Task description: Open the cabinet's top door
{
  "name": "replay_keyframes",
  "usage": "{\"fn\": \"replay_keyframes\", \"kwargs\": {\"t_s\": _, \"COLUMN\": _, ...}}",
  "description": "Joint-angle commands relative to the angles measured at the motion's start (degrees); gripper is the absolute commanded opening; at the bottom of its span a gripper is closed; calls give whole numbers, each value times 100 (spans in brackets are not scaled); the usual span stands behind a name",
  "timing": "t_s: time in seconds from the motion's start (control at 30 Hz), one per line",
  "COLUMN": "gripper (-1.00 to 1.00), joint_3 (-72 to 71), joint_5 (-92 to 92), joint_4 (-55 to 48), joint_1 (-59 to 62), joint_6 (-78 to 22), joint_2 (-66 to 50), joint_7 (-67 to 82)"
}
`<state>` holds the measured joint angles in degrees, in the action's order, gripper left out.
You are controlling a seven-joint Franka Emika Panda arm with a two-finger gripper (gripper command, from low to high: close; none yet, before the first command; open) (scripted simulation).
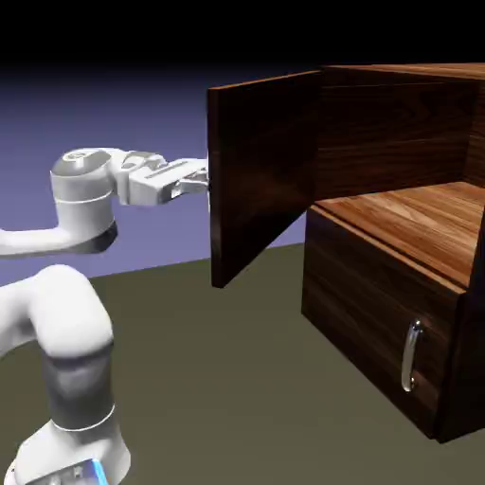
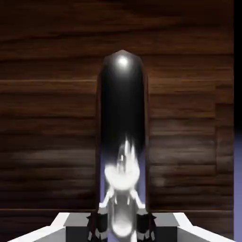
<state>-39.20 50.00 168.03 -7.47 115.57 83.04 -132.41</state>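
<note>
Top door (image 1: 265, 170) of the cabinet (image 1: 393, 137) stands open, directly in front of the jaws of the gripper (image 1: 203, 180). Its outer face is turned to the jaws, and its free edge is near to them. From this edge the door goes back, away from the jaws, to the front corner of the cabinet. It is upright, and its free edge runs vertically.

On this outer face there is a long silver handle (image 2: 122, 101). The jaws are closed narrow, with the lower visible part of the handle between the two fingertips. In the hand view, the long axis of the handle goes straight up from the jaws, and its rounded end points to the top. The door's wood is visible on both sides of it.

About other things around: the body of the cabinet is beyond the door, well apart from the jaws. Its open upper space has a lighter wooden floor (image 1: 417, 218). Lower than the jaws is the closed lower door (image 1: 365, 303), with a small upright handle (image 1: 409, 355). The white arm (image 1: 83, 204) is behind the jaws, at the exterior view's left. The door itself stands between the jaws and the open space, so it blocks the straight way inside.
</note>
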Motion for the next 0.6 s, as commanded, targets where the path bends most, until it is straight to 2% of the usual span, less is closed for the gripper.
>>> {"fn": "replay_keyframes", "kwargs": {"t_s": 0.0, "gripper": -100, "joint_3": -209, "joint_5": -192, "joint_4": -126, "joint_1": -4, "joint_6": -237, "joint_2": -62, "joint_7": 2}}
{"fn": "replay_keyframes", "kwargs": {"t_s": 0.2, "gripper": -100, "joint_3": -1437, "joint_5": -1233, "joint_4": -1194, "joint_1": 397, "joint_6": -1652, "joint_2": -516, "joint_7": -8}}
{"fn": "replay_keyframes", "kwargs": {"t_s": 0.57, "gripper": -100, "joint_3": -2919, "joint_5": -2261, "joint_4": -3478, "joint_1": 2035, "joint_6": -3683, "joint_2": -943, "joint_7": 115}}
